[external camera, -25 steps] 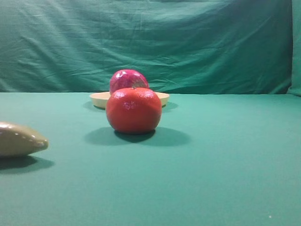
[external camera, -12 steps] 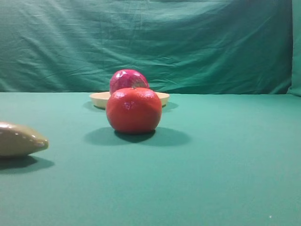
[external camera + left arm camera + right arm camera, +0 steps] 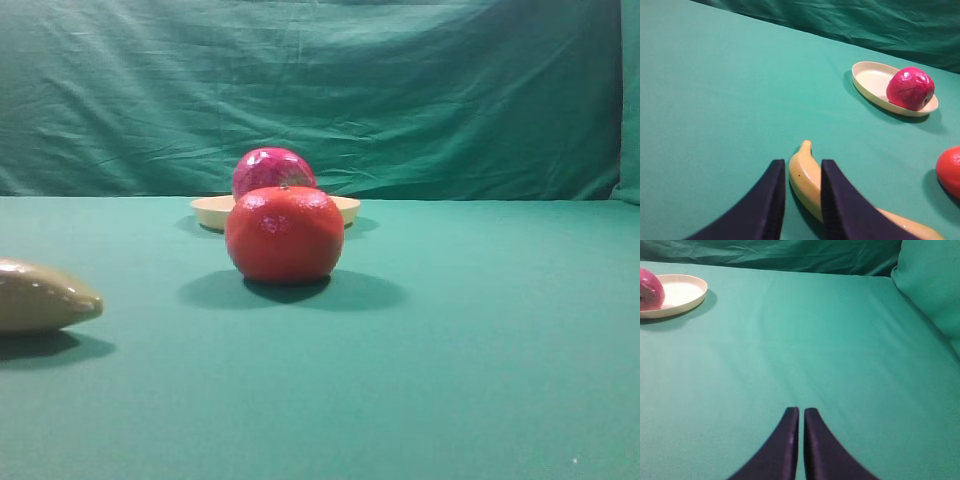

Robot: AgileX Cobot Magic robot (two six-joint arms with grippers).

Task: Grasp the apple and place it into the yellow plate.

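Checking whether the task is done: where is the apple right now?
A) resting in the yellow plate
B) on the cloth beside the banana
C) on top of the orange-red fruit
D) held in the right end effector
A: the left wrist view shows the apple sitting inside the yellow plate, with no end effector touching it.

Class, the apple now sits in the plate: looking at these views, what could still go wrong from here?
1. The round crimson apple rests near one end of the shallow cream-yellow plate, whose low rim might let it roll out if bumped.
2. The left claw has a yellow banana showing between its fingers; moving off carelessly could knock it.
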